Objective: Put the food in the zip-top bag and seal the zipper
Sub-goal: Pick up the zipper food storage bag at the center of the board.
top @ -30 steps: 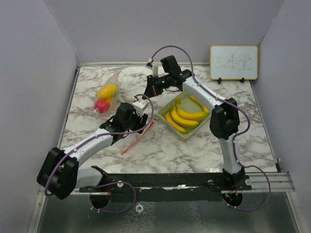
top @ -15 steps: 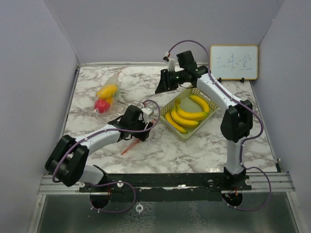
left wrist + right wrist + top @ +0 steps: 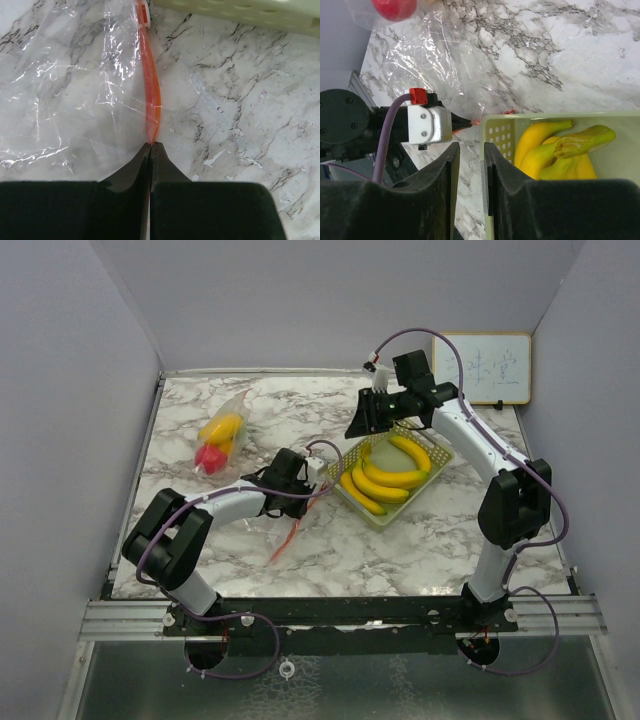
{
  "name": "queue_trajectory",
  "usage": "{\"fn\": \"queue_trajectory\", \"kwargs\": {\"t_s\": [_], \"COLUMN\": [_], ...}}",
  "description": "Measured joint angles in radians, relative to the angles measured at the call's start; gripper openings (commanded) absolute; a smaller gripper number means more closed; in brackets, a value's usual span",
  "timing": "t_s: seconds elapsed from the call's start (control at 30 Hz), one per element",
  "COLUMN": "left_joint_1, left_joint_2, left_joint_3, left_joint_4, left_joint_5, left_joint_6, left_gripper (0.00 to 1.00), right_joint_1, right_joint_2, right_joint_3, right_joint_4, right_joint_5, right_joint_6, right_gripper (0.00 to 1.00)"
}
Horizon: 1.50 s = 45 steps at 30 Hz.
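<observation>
Your left gripper (image 3: pixel 151 146) is clenched on the orange zipper strip (image 3: pixel 153 100) of the clear zip-top bag (image 3: pixel 75 85). Your right gripper (image 3: pixel 471 150), fingers slightly parted and holding nothing, hovers over the rim of the pale green tray (image 3: pixel 496 131). The yellow bananas (image 3: pixel 540 145) lie inside, just beside it.

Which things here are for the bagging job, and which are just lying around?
For the job: bag, zipper, bananas, fruit inside the bag.
Just there: tray, whiteboard.
</observation>
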Motion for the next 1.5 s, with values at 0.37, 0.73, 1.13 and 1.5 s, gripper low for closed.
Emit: {"fn": "queue_trajectory", "kwargs": {"t_s": [0.37, 0.73, 1.13, 1.5], "left_joint_1": [0.003, 0.117, 0.242, 0.242], "left_joint_2": [-0.098, -0.315, -0.333, -0.259], "left_joint_3": [0.155, 0.317, 0.111, 0.087], "left_joint_4": [-0.198, -0.067, 0.546, 0.864], "left_joint_5": [0.018, 0.219, 0.476, 0.511], "left_joint_6": [-0.073, -0.323, -0.828, -1.027], "left_gripper": [0.0, 0.0, 0.0, 0.0], "right_joint_1": [-0.021, -0.023, -0.013, 0.061], "right_joint_2": [-0.086, -0.282, -0.343, -0.322], "right_joint_3": [-0.103, -0.305, -0.568, -0.578], "right_joint_4": [0.002, 0.156, 0.756, 0.972], "right_joint_5": [0.0, -0.169, -0.385, -0.407], "right_joint_6": [-0.016, 0.005, 0.408, 0.542], "right_gripper": [0.14, 0.43, 0.57, 0.57]}}
